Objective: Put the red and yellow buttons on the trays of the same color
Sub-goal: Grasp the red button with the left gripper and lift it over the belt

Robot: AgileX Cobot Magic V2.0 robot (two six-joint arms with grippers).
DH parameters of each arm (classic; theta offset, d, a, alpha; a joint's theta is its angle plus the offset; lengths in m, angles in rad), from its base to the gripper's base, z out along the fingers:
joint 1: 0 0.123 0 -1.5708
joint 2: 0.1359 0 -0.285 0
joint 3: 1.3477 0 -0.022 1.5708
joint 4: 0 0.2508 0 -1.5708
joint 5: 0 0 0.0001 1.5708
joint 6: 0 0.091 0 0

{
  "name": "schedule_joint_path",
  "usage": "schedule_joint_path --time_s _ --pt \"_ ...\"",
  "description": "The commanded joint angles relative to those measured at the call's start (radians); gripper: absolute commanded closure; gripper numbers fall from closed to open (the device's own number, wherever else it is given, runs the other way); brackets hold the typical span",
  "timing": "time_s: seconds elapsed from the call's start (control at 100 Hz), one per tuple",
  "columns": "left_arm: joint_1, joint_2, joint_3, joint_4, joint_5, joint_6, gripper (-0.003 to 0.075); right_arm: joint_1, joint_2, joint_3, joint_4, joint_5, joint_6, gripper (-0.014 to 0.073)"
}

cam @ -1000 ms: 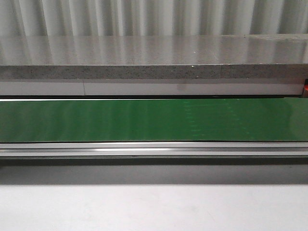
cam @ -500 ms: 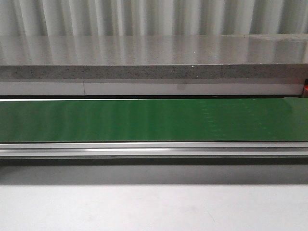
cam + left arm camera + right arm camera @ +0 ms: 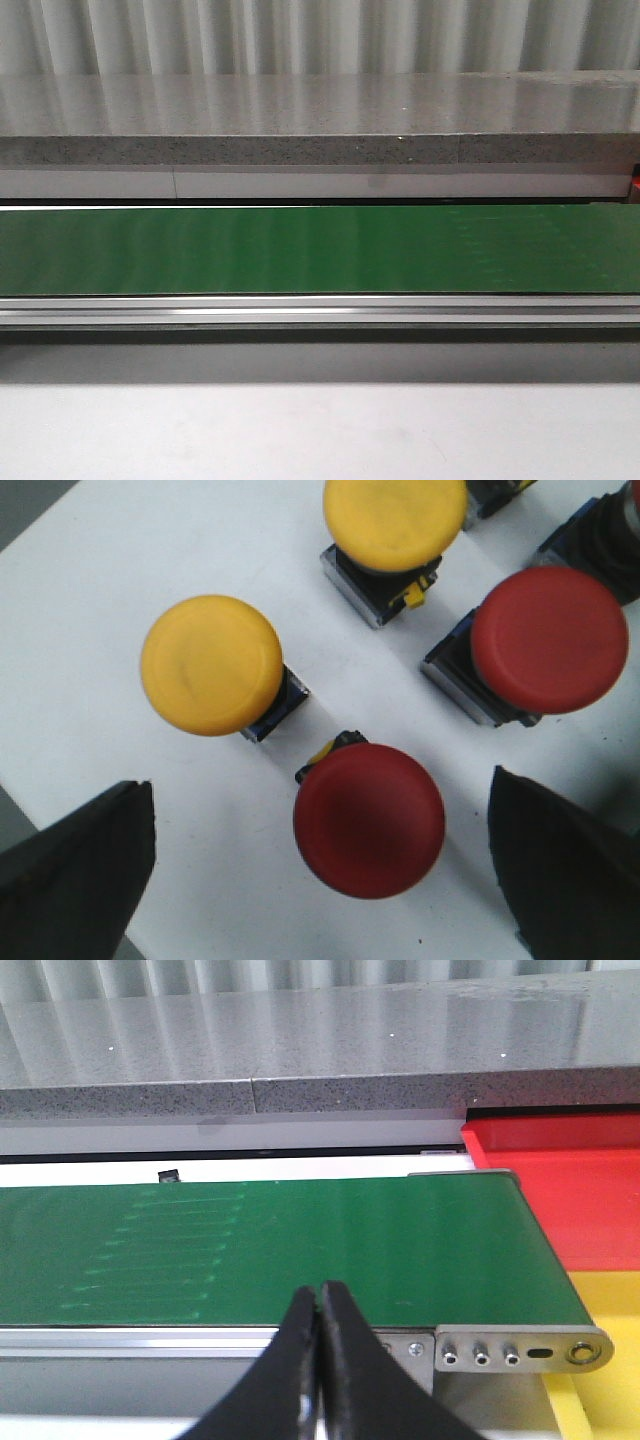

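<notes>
Green conveyor belt (image 3: 320,250), grey stone ledge (image 3: 320,120) behind.

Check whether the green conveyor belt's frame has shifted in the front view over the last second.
No. The green conveyor belt keeps its edges at the same place against the grey stone ledge behind it; only faint marks on its surface differ.

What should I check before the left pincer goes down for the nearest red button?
1. Left pincer open: ok, fingers spread wide, nothing held.
2. Near red button lies between the fingers: ok.
3. Clearance from its neighbours: cannot tell; the yellow button and second red button stand apart from it, but not by much.
4. Right pincer free: ok, shut on nothing.
5. Green belt bare: ok.
6. Red tray and yellow tray ready: cannot tell, only partly in view.
</notes>
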Motion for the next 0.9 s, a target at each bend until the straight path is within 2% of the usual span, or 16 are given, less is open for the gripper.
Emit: schedule_joint_path --time_s 0.0,0.22,0.29,0.36,0.53,0.64,0.89 --pt "0.002 0.004 -0.028 -0.008 -0.031 0.015 0.008 0.001 -0.016 0.001 -0.001 -0.081 -0.008 0.0661" --pt "0.002 0.034 -0.028 -0.016 -0.033 0.023 0.0083 0.001 -0.016 0.001 -0.001 -0.081 -0.008 0.0661" --pt "0.002 0.034 -0.028 -0.016 -0.033 0.023 0.0118 0.001 -0.016 0.001 -0.001 -0.081 -0.008 0.0661" --pt "0.002 0.034 -0.028 -0.016 -0.034 0.023 0.021 0.001 -0.016 0.001 -0.001 -0.081 -0.008 0.0661" --pt "0.002 0.014 -0.037 -0.018 -0.023 0.023 0.0554 0.001 -0.016 0.001 -0.001 -0.081 -0.008 0.0661" --pt "-0.014 -0.031 -0.047 -0.019 0.015 0.04 0.0743 0.001 -0.016 0.001 -0.001 -0.081 -0.008 0.0661" --pt "-0.093 -0.204 -0.059 -0.012 0.09 0.108 0.074 0.001 -0.016 0.001 -0.001 -0.081 -0.008 0.0661"
